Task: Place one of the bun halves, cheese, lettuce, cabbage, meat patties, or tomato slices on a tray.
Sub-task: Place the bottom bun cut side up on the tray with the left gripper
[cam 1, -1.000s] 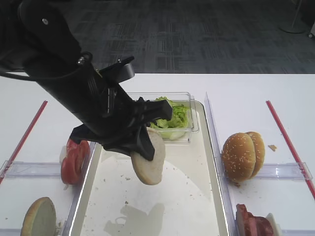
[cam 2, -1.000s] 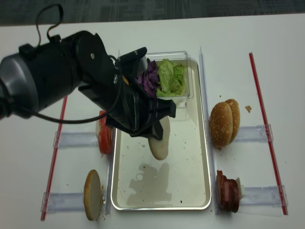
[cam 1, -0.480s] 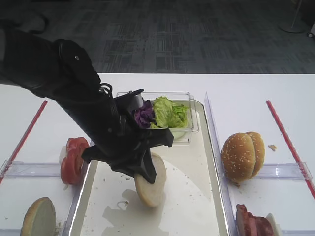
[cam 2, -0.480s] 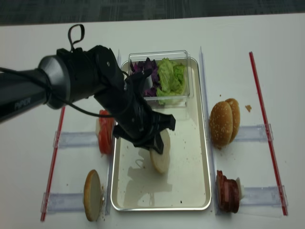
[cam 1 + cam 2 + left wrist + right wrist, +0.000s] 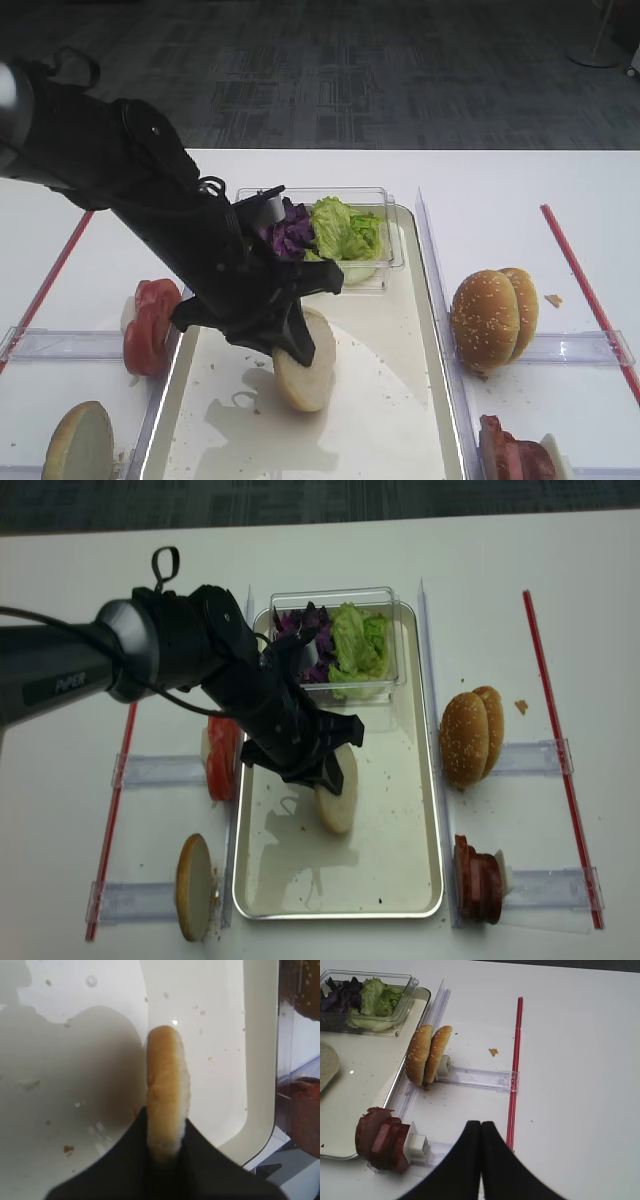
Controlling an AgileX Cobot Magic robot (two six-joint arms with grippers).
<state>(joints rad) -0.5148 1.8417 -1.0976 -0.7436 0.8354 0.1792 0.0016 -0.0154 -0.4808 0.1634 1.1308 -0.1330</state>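
Tray [image 5: 420, 810]: long silvery pan at table centre, scuffed floor bare around the bun; a clear tub [image 5: 385, 600] holding lettuce [image 5: 358, 640] and cabbage [image 5: 305, 632] sits in its twelve o'clock end.
Left arm: black, reaching in from nine o'clock across the tray's rim in both high views.
Left gripper [image 5: 325, 772]: clamped narrow on the edge of a bun half [image 5: 338, 798], which stands on edge; the wrist view shows the crust pinched between the dark fingers [image 5: 125, 1152].
Bun half, position: over the middle of the tray; its lower rim [image 5: 300, 385] looks to be at or just above the floor, contact not certain.
Step in hand: setting the bun down. Judged well done if the rim rests on the floor before the jaws part, and the wrist tilts so the slice tips flat rather than rolling toward six o'clock.
Risk: an upright release may let it topple against the rim at three o'clock.
Right gripper [image 5: 480, 1130]: fingers partly open, holding nothing, parked beyond the meat patties [image 5: 382, 1142].
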